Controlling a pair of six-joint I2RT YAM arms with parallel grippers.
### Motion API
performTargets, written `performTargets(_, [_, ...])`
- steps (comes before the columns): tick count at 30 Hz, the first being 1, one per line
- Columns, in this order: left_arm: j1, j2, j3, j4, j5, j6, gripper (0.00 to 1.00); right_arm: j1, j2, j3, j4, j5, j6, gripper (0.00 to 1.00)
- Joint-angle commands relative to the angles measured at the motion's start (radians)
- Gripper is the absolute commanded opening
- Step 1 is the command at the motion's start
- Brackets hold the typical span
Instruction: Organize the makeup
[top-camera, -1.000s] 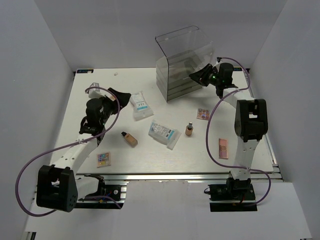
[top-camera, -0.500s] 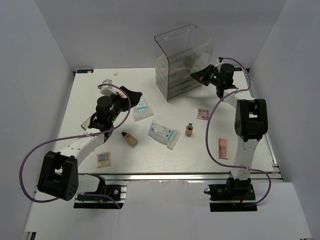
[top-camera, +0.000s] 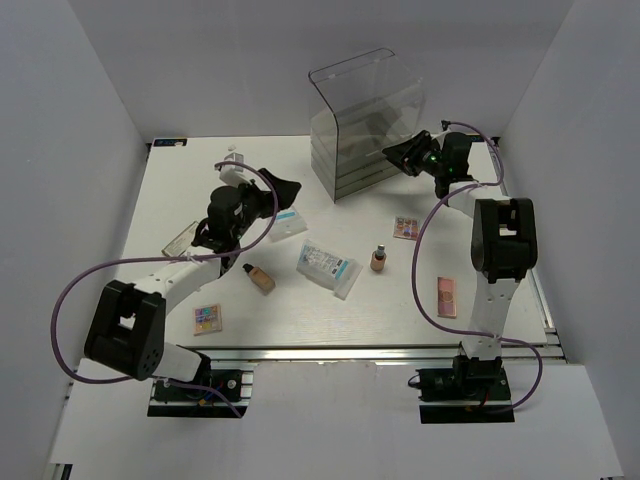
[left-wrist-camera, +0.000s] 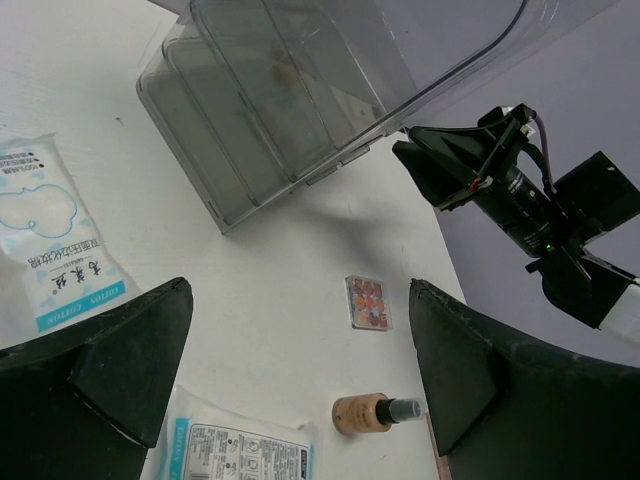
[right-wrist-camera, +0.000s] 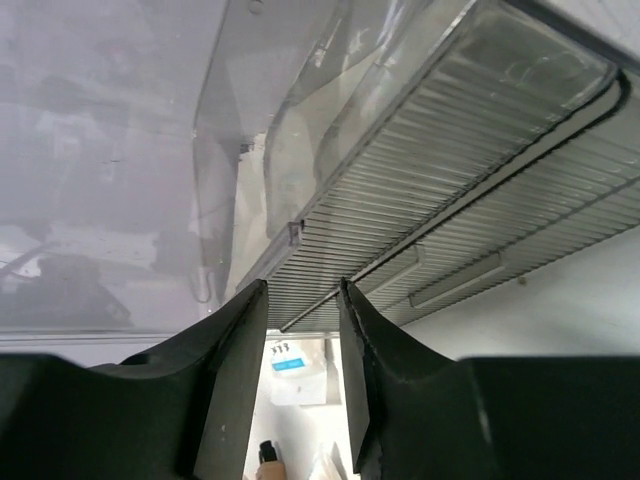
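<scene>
Well, my left gripper (left-wrist-camera: 300, 300) hangs spread wide and empty near a crinkly white soft packet with blue print (top-camera: 289, 221). A second soft packet (top-camera: 328, 267) lies mid-table between a lying tan bottle (top-camera: 260, 278) and an upright tan bottle (top-camera: 378, 259). Flat pink-brown palettes (top-camera: 405, 228) sit scattered over the matte white table (top-camera: 180, 190). My right gripper (top-camera: 398, 152) is at the ribbed drawers of the tall clear acrylic box (top-camera: 350, 120), its fingers narrowly parted; I cannot tell whether they pinch anything.

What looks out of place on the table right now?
One tan bottle lies on its side, left of centre; the other bottle looks upright. The clear drawer box sits skewed, not square to the table. Nothing looks spilled or broken.
</scene>
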Motion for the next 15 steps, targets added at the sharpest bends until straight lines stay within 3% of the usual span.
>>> performTargets(1, [-0.010, -0.006, 0.040, 0.027, 0.002, 0.009, 0.98, -0.006, -0.021, 0.039, 0.073, -0.010, 0.045, 0.42])
performTargets(11, [-0.032, 0.023, 0.086, -0.019, 0.002, 0.009, 0.98, -0.006, 0.064, 0.105, 0.137, -0.034, 0.109, 0.42])
performTargets(15, [-0.039, 0.032, 0.106, -0.036, 0.002, 0.009, 0.98, -0.006, 0.093, 0.107, 0.183, -0.052, 0.142, 0.37])
